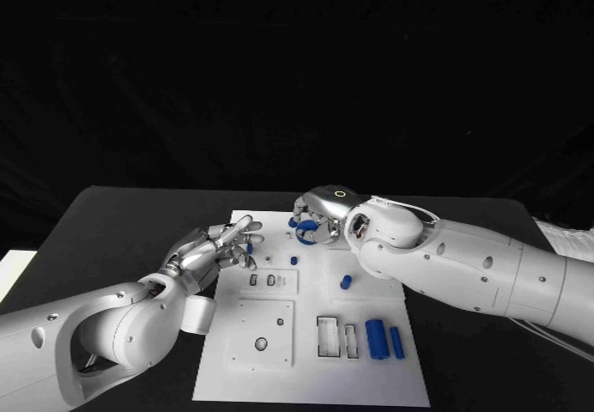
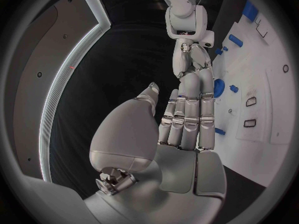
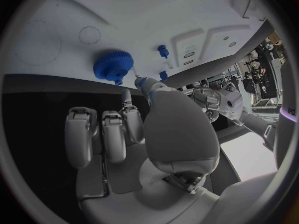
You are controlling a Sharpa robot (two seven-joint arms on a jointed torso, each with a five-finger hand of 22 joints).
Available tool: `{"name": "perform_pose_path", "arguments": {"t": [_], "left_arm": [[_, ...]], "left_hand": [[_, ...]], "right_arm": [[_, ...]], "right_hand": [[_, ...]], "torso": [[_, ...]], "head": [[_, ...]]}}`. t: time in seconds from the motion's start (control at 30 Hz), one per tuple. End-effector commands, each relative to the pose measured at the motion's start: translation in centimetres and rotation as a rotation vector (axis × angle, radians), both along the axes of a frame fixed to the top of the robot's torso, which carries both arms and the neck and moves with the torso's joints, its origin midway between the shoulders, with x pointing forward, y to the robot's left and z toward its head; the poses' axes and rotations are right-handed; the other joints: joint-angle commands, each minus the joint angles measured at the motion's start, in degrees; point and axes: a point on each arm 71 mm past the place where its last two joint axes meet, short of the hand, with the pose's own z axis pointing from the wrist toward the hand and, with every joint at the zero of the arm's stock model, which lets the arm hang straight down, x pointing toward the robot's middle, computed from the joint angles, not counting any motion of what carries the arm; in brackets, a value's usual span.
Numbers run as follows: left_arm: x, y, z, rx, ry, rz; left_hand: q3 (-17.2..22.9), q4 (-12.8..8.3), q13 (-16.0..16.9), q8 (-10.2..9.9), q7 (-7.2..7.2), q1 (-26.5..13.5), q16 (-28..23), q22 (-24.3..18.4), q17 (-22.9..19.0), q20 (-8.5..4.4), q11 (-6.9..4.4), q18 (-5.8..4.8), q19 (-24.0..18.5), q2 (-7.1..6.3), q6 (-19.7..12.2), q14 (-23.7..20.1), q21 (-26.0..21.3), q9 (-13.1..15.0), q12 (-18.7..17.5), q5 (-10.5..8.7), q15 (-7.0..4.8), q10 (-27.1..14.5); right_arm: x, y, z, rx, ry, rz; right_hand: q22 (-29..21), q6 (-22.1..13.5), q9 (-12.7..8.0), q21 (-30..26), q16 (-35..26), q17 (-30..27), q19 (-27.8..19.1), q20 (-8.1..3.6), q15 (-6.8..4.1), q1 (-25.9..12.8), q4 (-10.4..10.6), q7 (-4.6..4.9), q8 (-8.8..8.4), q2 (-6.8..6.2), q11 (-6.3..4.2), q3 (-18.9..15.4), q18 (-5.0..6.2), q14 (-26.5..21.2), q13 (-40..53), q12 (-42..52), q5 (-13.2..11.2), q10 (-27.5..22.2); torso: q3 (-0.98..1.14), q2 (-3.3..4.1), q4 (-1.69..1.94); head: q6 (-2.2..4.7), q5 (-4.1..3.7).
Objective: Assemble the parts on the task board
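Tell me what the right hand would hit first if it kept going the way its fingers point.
Most likely the blue gear on the task board: in the right wrist view the right hand has its fingertips just short of it. Depth is unclear, so contact may already be close.

Left arm [image 1: 100, 330] reaches to the task board's [image 1: 372, 378] left edge; left hand [image 1: 217, 249] fingers extended and close together, holding nothing. Right arm [image 1: 482, 270] crosses over the board's far right corner; right hand [image 1: 319, 216] at the far edge, fingers curled down, grip state unclear.
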Motion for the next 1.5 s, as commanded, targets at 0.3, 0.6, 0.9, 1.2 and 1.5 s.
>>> {"name": "perform_pose_path", "arguments": {"t": [0.3, 0.6, 0.9, 1.2, 1.5], "left_arm": [[0.0, -0.3, 0.1, -0.01, -0.007, -0.014], [0.0, -0.3, 0.1, -0.009, -0.007, -0.013], [-0.1, -0.2, 0.1, -0.009, -0.007, -0.013], [-0.1, -0.1, 0.1, -0.008, -0.007, -0.01], [-0.1, -0.1, 0.1, -0.008, -0.006, -0.011]], "left_hand": [[-0.1, -0.4, 0.1, -0.3, 0.02, 0.2, -0.2, 0.0, 0.1, 0.09, 0.14, 0.24, -0.5, 0.55, -0.2, -0.3, 0.0, -0.1, -0.3, -0.02, 0.08, -0.4], [-0.1, -0.4, 0.1, -0.3, 0.02, 0.2, -0.2, 0.0, 0.1, 0.09, 0.14, 0.24, -0.5, 0.55, -0.2, -0.3, 0.0, -0.1, -0.3, -0.02, 0.08, -0.4], [-0.1, -0.4, 0.1, -0.3, 0.02, 0.2, -0.2, 0.0, 0.1, 0.09, 0.14, 0.24, -0.5, 0.55, -0.2, -0.3, 0.0, -0.1, -0.3, -0.02, 0.08, -0.4], [-0.1, -0.4, 0.1, -0.3, 0.02, 0.2, -0.2, 0.0, 0.1, 0.09, 0.14, 0.24, -0.5, 0.55, -0.2, -0.3, 0.0, -0.1, -0.3, -0.02, 0.08, -0.4], [-0.1, -0.4, 0.1, -0.3, 0.02, 0.2, -0.2, 0.0, 0.1, 0.09, 0.14, 0.24, -0.5, 0.55, -0.2, -0.3, 0.0, -0.1, -0.3, -0.02, 0.08, -0.4]], "right_arm": [[0.0, 1.4, -0.4, -0.019, -0.015, 0.021], [0.1, 1.1, -0.5, -0.028, -0.017, 0.013], [0.5, -0.7, -0.8, -0.051, 0.0, -0.024], [0.7, -2.7, -1.3, -0.056, 0.032, -0.059], [0.8, -3.4, -1.7, -0.058, 0.057, -0.069]], "right_hand": [[0.4, -0.1, -0.1, 0.1, 0.4, 15.1, 0.0, -0.13, -0.39, -0.7, -0.1, 0.13, -0.3, -0.1, -0.03, 0.1, -0.93, 6.0, 5.3, -0.4, -0.5, -0.3], [0.6, -0.3, -0.3, 0.2, 0.4, 15.1, 0.1, -0.09, -0.32, -1.2, -0.4, 0.27, -0.76, -0.41, 0.09, 0.3, -0.99, 6.0, 5.1, -0.7, -0.9, -0.4], [0.8, -3.4, -1.6, 0.2, 0.4, 15.1, 0.2, 0.54, 0.46, -3.9, -1.0, 1.3, -4.22, -2.14, 1.05, -1.3, -1.05, 6.0, 4.6, -1.3, -2.2, -0.9], [0.9, -5.6, -4.1, 0.2, 0.4, 15.1, 0.2, 1.52, 1.41, -4.3, -0.3, 2.34, -7.79, -1.46, 2.07, -7.7, -1.04, 6.0, 4.3, -1.6, -5.2, -1.2], [1.1, -4.4, -4.6, 0.3, 0.4, 15.1, 0.2, 1.57, 1.38, -3.8, 0.3, 2.21, -7.85, -0.42, 1.98, -8.5, -1.06, 6.0, 4.5, -1.4, -4.1, -1.1]], "torso": [[0.04, -0.04, -0.1], [0.02, -0.05, -0.16], [0.06, -0.07, -0.16], [0.08, -0.06, -0.21], [0.08, -0.07, -0.2]], "head": [[-0.25, 0.17], [-0.16, 0.19], [-0.21, 0.17], [-0.3, 0.3], [-0.27, 0.1]]}}
